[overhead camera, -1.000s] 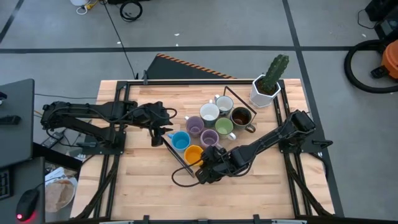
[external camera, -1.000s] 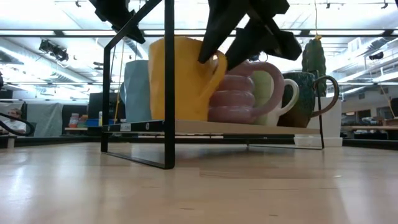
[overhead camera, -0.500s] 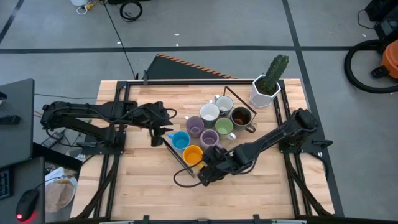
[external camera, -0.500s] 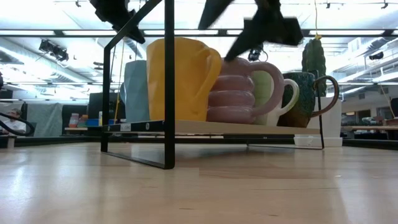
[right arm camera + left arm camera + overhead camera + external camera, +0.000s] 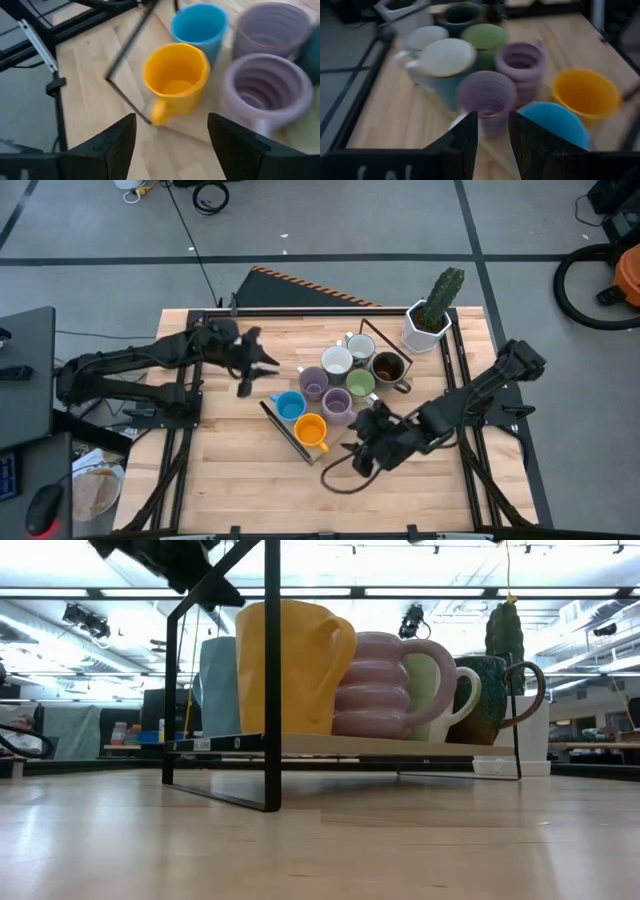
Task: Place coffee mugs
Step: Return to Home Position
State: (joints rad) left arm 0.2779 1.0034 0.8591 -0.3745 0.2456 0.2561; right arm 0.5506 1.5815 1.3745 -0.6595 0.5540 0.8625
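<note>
Where the right gripper is held above the near right part of the table, its fingers are spread wide and nothing is gripped between them. The orange mug is seen just to its left, apart from it, at the near corner of the black wire shelf. Just beyond the orange mug, the blue mug and the lavender mug are set upright. Farther back the purple mug, green mug, white mug, steel mug and brown mug are crowded together. The left gripper is held to the left of the cluster, clear of the blue mug. Its fingers are parted by a narrow gap, with nothing between them. A cactus pot is placed at the far right.
</note>
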